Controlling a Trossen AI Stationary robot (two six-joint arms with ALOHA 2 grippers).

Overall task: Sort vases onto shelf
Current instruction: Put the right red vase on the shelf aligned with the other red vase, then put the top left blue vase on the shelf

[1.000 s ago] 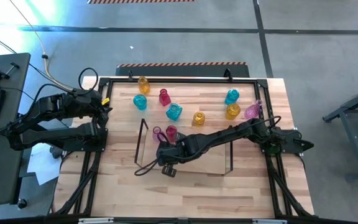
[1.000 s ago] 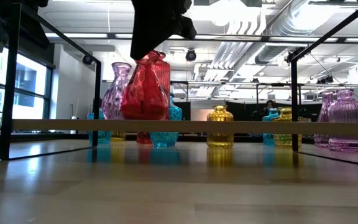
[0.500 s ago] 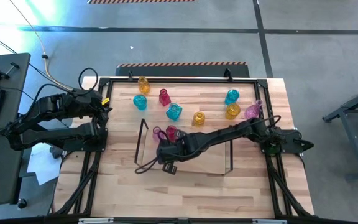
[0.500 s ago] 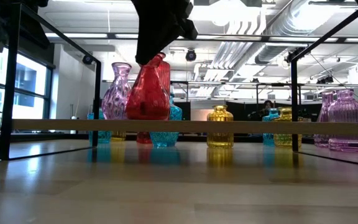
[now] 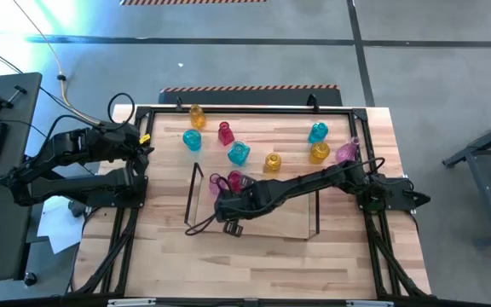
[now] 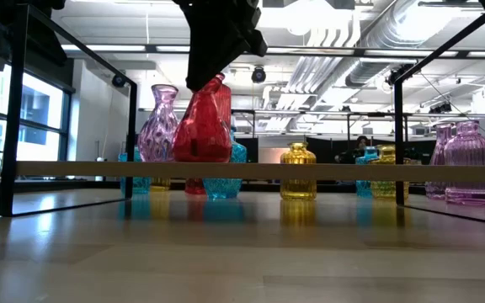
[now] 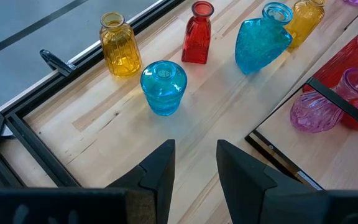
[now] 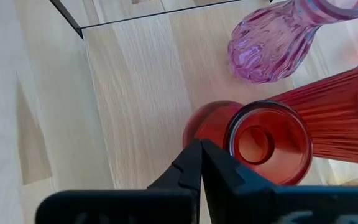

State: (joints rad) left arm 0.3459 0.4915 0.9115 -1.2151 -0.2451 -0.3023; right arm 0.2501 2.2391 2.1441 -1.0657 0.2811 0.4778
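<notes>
The clear shelf [image 5: 280, 217] with dark end frames lies mid-table. My right gripper [image 8: 201, 149] hangs over its left end, fingers shut, beside the mouth of a round red vase [image 8: 269, 140] that stands on the shelf board [image 6: 352, 171], leaning slightly [image 6: 200, 126]. A ribbed red vase [image 8: 340, 124] and a pink vase [image 8: 272, 43] stand next to it on the shelf. Several yellow, cyan, red and pink vases stand on the bare table beyond, such as the cyan one [image 5: 239, 153]. My left gripper [image 7: 194, 162] waits open at the table's left edge [image 5: 146, 145]. My right gripper comes at the round red vase from above, pointing down. The outer side of one shut finger [image 8: 225, 171] lies at the rim of the vase's mouth [image 8: 232, 146]; whether they touch, I cannot tell. The vase's base is on the shelf.
Loose vases stand in two groups on the far half of the table: one [image 5: 197, 115] far left, one [image 5: 318, 152] far right. A black metal frame [image 5: 245, 108] runs around the table. The shelf's right part and the table's near half hold no vases.
In the low view the round red vase has stayed leaning and shifted slightly on the shelf, its base staying down. My right gripper has moved a little toward the far edge above it.
</notes>
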